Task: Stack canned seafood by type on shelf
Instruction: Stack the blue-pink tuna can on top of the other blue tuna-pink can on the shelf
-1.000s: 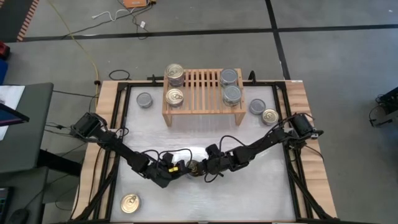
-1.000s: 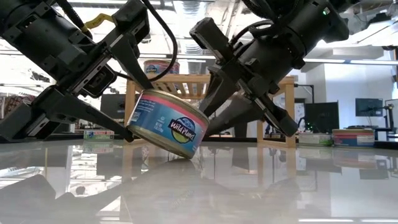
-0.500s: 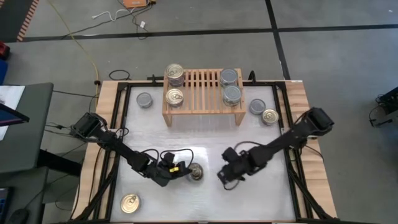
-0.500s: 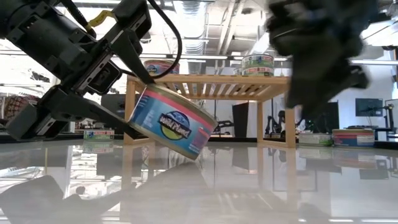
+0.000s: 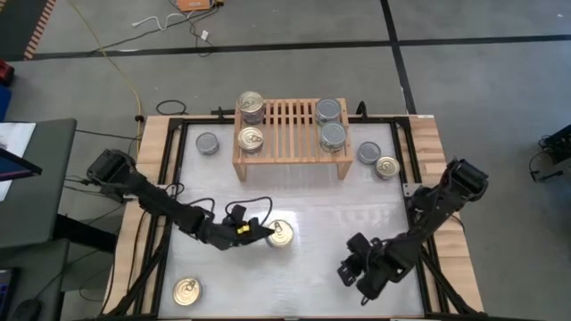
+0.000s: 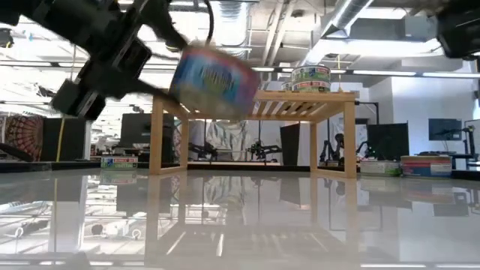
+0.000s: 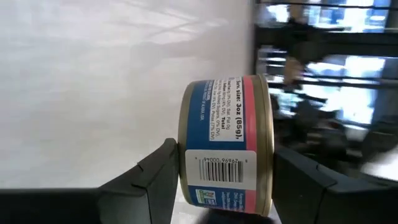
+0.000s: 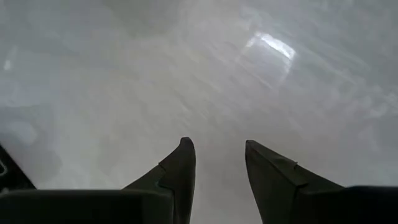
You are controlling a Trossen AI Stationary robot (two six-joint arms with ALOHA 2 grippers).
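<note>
Holding tin (image 7: 227, 144) in my left gripper (image 7: 224, 180), fingers clamped flat-to-flat; rigid, light, slick. Right gripper (image 8: 217, 163) fingers apart, empty.

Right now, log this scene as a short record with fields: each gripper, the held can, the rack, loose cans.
left gripper: shut on the blue-and-pink labelled gold-top can, lifted off the table
right gripper: open, empty, at the table's near right
light-wood slatted rack: gold-top cans left, silver-grey cans right
loose cans: four on the white tabletop
</note>
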